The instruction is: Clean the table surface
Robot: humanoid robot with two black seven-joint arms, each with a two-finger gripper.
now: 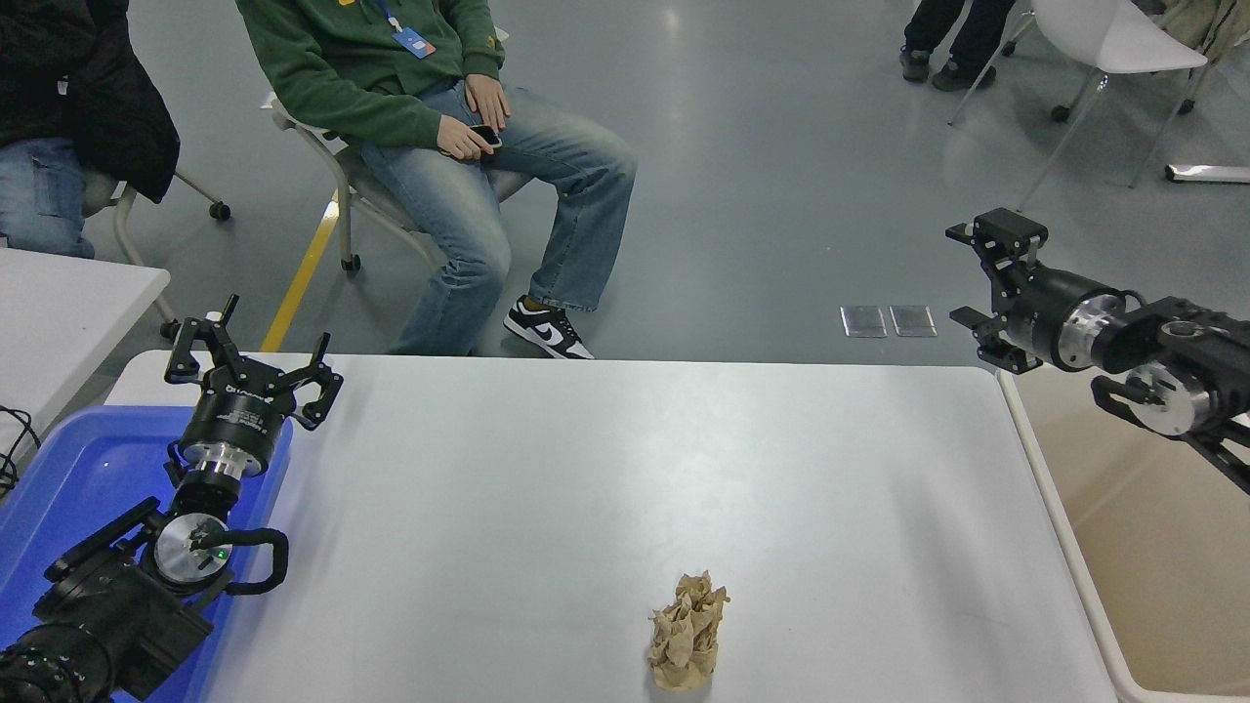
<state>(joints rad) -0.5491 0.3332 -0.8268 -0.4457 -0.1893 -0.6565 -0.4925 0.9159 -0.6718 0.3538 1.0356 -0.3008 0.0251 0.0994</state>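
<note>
The table surface (pixel 586 459) is a wide white top filling the middle of the head view. A crumpled wad of brown paper (pixel 688 635) stands on it near the front edge, a little right of centre. My right gripper (pixel 965 279) hangs open in the air above the table's far right corner, pointing left, far from the paper and holding nothing. My left gripper (pixel 252 353) is parked open at the far left, over the end of a blue tray.
A blue tray (pixel 68 478) lies under the left arm. A beige bin (pixel 1152 547) stands against the table's right end. A person in a green top sits on a chair (pixel 439 146) beyond the far edge. A smaller white table (pixel 59 303) is at the left.
</note>
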